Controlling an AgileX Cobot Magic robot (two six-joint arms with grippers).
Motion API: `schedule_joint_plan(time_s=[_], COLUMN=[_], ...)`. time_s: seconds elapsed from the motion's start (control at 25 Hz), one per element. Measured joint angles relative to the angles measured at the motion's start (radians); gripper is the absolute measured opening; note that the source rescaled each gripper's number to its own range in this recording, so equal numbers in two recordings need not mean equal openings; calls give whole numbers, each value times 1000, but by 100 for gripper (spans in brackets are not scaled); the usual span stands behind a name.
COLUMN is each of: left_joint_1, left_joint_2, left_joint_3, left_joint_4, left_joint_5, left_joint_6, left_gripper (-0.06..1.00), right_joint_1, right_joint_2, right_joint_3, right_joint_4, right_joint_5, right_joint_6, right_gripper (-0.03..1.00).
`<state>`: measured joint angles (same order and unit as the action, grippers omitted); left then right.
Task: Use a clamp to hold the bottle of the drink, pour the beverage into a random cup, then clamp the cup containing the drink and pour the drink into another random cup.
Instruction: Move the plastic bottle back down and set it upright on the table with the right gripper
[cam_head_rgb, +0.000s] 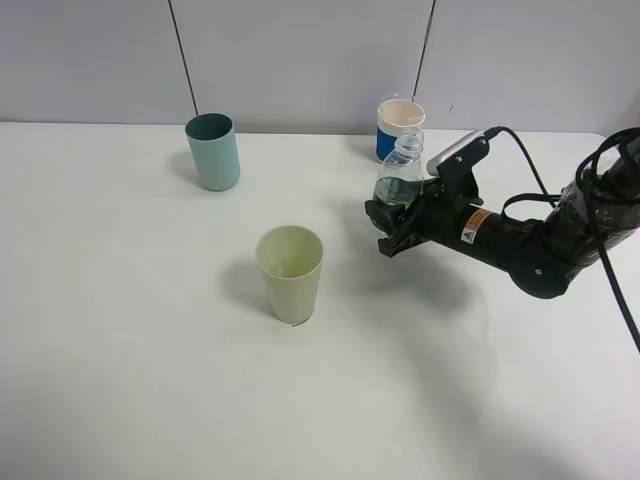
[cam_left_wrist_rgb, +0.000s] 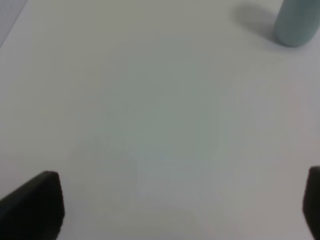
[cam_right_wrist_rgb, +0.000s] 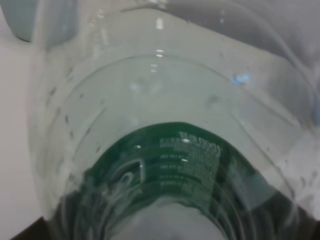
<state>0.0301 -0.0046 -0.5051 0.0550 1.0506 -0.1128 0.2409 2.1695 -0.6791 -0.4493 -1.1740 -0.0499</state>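
Within right pincer, bottle upright, neck up

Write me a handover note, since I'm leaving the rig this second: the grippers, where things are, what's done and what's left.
Right gripper: shut on the bottle, held upright with drink inside.
Left gripper: open, empty, over bare table.
Pale yellow-green cup: upright mid-table, no drink visible in it.
Teal cup: upright, back left.
Blue cup: just behind the bottle.
Done: bottle clamped, drink poured into one cup.
Left: let go of the bottle, then clamp the cup with the drink and pour into another.
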Motion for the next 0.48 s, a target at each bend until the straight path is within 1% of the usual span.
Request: schedule_joint_plan(time_s=[0.32,0.36,0.4,0.48], left_joint_1=[0,0,0,0], left_joint_2=[0,0,0,0], left_joint_3=[0,0,0,0], left_joint_4=[0,0,0,0], left_joint_5=[0,0,0,0], left_joint_6=[0,0,0,0], left_gripper=[90,90,90,90], right_joint_1=[0,0,0,0], right_joint_2=[0,1,2,7], right_joint_3=[0,0,0,0], right_joint_4=[0,0,0,1], right_joint_5=[-3,-5,-7,-7], right_joint_6=[-1,-1,-1,-1], right_gripper=[0,3,8,22])
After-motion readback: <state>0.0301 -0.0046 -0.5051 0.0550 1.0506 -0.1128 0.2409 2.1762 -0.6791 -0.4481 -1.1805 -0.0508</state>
